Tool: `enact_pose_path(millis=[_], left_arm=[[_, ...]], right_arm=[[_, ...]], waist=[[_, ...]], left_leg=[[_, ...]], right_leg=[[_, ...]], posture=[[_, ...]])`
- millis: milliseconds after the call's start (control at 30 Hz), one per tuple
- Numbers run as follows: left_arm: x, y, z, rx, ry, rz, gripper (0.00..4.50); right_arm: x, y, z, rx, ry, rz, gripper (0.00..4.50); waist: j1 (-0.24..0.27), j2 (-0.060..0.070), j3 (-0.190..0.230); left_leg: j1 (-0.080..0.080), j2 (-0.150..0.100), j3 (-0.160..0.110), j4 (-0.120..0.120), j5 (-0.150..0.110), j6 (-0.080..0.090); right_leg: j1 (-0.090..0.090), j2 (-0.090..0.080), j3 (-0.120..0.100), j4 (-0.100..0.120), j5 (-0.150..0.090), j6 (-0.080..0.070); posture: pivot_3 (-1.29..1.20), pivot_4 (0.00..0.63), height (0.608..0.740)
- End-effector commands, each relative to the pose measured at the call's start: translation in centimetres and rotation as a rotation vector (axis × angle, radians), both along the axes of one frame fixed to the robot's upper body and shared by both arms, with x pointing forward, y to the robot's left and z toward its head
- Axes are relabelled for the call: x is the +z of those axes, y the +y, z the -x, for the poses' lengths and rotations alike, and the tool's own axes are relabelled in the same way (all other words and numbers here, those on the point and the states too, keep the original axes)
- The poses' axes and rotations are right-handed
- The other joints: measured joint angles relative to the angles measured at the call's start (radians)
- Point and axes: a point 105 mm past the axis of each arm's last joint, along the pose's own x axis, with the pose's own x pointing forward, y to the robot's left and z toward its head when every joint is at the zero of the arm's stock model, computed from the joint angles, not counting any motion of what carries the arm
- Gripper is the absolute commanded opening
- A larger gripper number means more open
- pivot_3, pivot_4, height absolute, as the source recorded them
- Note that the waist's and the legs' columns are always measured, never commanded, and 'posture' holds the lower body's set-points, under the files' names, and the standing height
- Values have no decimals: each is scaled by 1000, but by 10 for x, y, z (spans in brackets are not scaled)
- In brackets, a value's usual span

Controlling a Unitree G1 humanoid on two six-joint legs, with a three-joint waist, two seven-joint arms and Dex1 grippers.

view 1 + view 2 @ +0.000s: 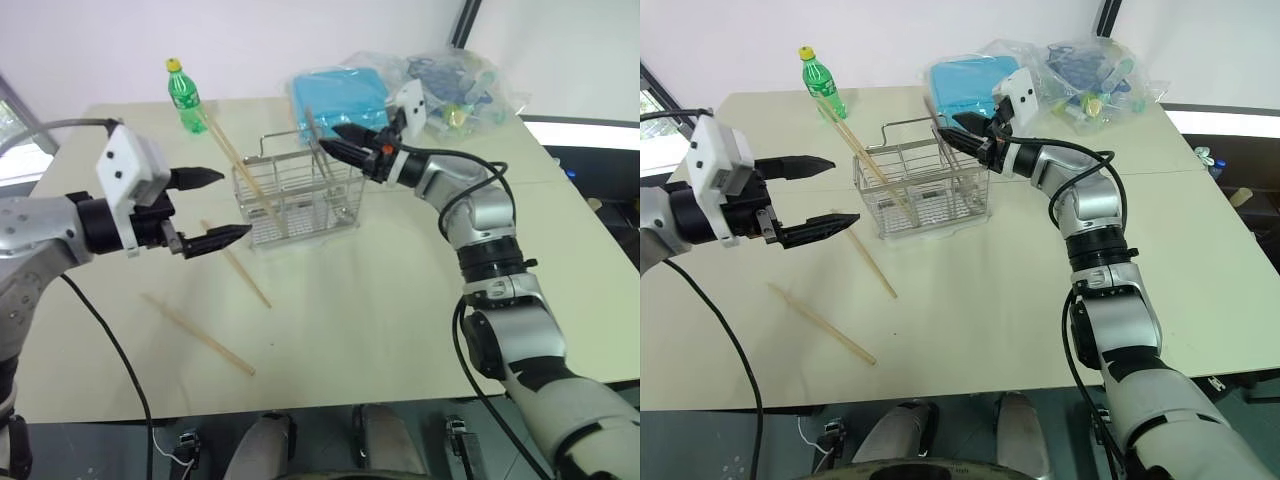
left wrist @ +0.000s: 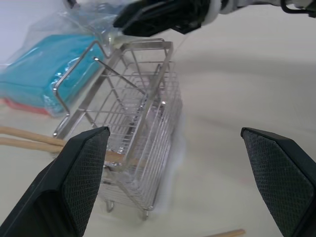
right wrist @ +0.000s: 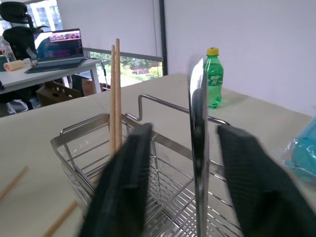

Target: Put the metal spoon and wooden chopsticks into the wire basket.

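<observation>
The wire basket (image 1: 296, 203) stands mid-table. Two wooden chopsticks (image 1: 243, 170) lean in its left end, also in the right wrist view (image 3: 115, 98). Two more lie on the table in front: one (image 1: 238, 266) just before the basket, one (image 1: 198, 334) nearer the front edge. The metal spoon (image 3: 198, 148) stands upright in the basket between the fingers of my right gripper (image 1: 335, 140), which is open above the basket's right end, with gaps on both sides of the spoon. My left gripper (image 1: 235, 205) is open and empty, left of the basket and above the table.
A green bottle (image 1: 185, 95) stands at the far left of the table. Behind the basket lie a blue box in plastic wrap (image 1: 340, 95) and a clear bag of small items (image 1: 455, 90). The table's front edge (image 1: 300, 408) is near me.
</observation>
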Motion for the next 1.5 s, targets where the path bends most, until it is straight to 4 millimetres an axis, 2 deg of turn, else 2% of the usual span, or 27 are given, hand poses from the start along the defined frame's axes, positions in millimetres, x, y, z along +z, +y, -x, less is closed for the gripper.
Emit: enact_pose_path(millis=[33, 67, 167, 300, 400, 467, 567, 667, 733, 833, 933, 1033, 1267, 1500], left_arm=[[10, 4, 4, 37, -46, 15, 4500], [10, 6, 3, 51, -47, 25, 4500], [15, 12, 1, 101, -57, 77, 4500], [36, 30, -9, 259, -100, 250, 4500], [49, 52, -22, 473, -110, 398, 4500], [50, 73, -34, 687, -67, 518, 4500], [32, 108, -44, 1044, 65, 651, 4500], [-13, 137, -36, 1434, 260, 704, 4500], [-37, 135, -34, 1557, 355, 755, 4500], [-66, 112, -37, 1607, 479, 753, 4500], [-90, 102, -35, 1668, 578, 727, 4500], [-111, 100, -28, 1741, 656, 669, 4500], [-129, 102, -26, 1763, 716, 579, 4500], [-143, 79, -44, 1638, 850, 529, 4500]], right_arm=[[17, -1, 2, -11, -60, -23, 3968], [19, -2, 3, -14, -67, -24, 4373], [32, -5, 5, -15, -90, -39, 4373], [66, -12, 19, 27, -159, -85, 4373], [87, -18, 46, 165, -177, -113, 4373], [88, -22, 74, 298, -196, -55, 4373], [72, -27, 110, 461, -187, 68, 4373], [46, -33, 140, 591, -95, 170, 4373], [33, -37, 149, 617, -32, 197, 4373], [16, -38, 149, 586, 38, 196, 4373], [11, -33, 151, 579, 64, 170, 4373], [6, -29, 154, 567, 84, 140, 4373], [0, -25, 158, 526, 104, 103, 4373], [3, -23, 158, 462, 98, 59, 4373]], waist=[[0, 0, 0], [0, 0, 0], [1, 0, 0], [5, 0, 0], [8, -1, 0], [11, -2, -1], [11, -9, -5], [11, -12, -7], [9, -12, -7], [16, -14, -7], [25, -15, -7], [33, -16, -7], [45, -17, -7], [62, -18, -7]], left_leg=[[0, 0, 0, 0, 0, 0], [0, 0, 0, 0, 0, 0], [0, 0, 0, 0, 0, 0], [0, 0, 0, 1, 0, 0], [-1, 0, 0, 1, 0, 0], [0, 0, -1, 1, 0, 0], [0, -1, -2, 2, -1, 2], [0, -1, -1, 5, -2, 4], [0, -1, 0, 7, -2, 2], [-1, 0, 1, 11, -3, -2], [-2, 0, 2, 14, -4, -2], [-1, 0, 3, 14, -5, -2], [-2, -1, 2, 15, -5, -2], [-2, -1, 3, 15, -5, -2]], right_leg=[[0, 0, 0, 0, 0, 0], [0, 0, 0, 0, 0, 0], [0, 0, 1, 0, 0, 0], [0, 0, 0, 0, 0, 0], [0, 0, 0, 0, 0, 0], [1, 0, 0, 0, 0, 0], [3, 0, -1, 0, 0, 1], [3, 0, -2, 0, 0, 1], [3, -1, -1, 0, 0, 2], [3, 0, -1, 0, 0, 2], [3, 0, -1, 1, 0, 2], [3, 0, -1, 0, 0, 2], [3, 0, -1, 1, 0, 2], [3, 0, -1, 1, 0, 2]], posture=[[0, 150, 729], [0, 150, 729], [0, 150, 729], [0, 150, 729], [0, 150, 729], [0, 150, 729], [0, 150, 729], [0, 150, 729], [0, 150, 729], [0, 150, 729], [0, 150, 729], [0, 150, 729], [0, 150, 729], [0, 150, 729]])
